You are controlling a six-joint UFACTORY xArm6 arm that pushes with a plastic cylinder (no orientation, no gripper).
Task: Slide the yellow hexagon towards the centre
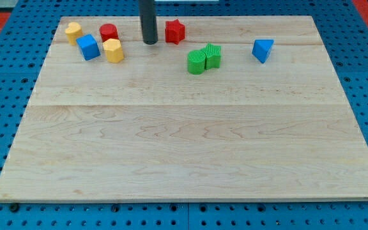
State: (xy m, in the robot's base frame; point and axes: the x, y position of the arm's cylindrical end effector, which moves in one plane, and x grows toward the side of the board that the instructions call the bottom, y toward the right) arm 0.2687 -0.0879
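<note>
The yellow hexagon (114,50) lies near the view's top left, right of a blue cube (89,47) and just below a red cylinder (108,32). My tip (149,42) rests on the board to the right of the yellow hexagon, about a block's width away, not touching it. A red star-shaped block (175,31) sits just right of the rod.
A second yellow block (74,31) lies at the far top left. Two green blocks (197,62) (213,55) touch each other near top centre. A blue triangular block (262,50) lies at the top right. The wooden board (184,147) sits on a blue pegboard.
</note>
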